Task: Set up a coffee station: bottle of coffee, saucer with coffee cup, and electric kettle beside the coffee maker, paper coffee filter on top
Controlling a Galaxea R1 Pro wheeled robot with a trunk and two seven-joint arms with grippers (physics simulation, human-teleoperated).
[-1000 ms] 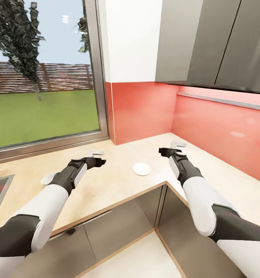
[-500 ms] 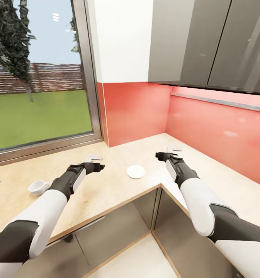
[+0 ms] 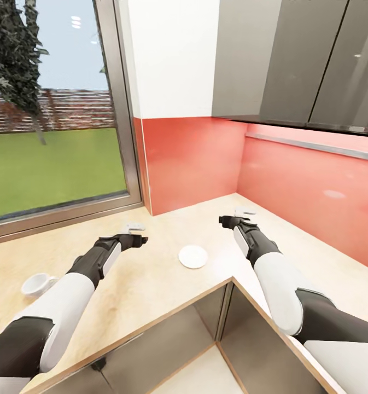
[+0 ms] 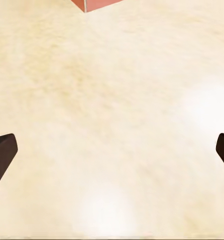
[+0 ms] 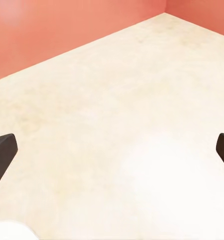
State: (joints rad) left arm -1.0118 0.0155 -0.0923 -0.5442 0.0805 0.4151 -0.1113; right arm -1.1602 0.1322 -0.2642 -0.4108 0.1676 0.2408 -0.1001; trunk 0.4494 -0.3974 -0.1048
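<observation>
Red backsplash panels meet in the corner behind the kitchen countertop (image 3: 167,219), with a big window on the left side and grey cupboards above. On the pale worktop the saucer (image 3: 193,256) lies flat between the two arms, near the front edge. The coffee cup (image 3: 35,284) sits well apart from it, far to the left, beside the left forearm, and seems a little tilted.

Both arms reach forward over the counter. The left gripper (image 4: 112,155) has its dark fingertips spread wide at the picture edges, nothing between them; the right gripper (image 5: 112,155) is also spread and empty, above bare counter close to the corner.

I judge the step in hand is to collect the saucer or the cup. For the saucer, the right arm is nearer: it should come down with the fingers on both sides of the rim, because a flat plate gives little to hold. The thin edge may slip, so closing slowly is better
</observation>
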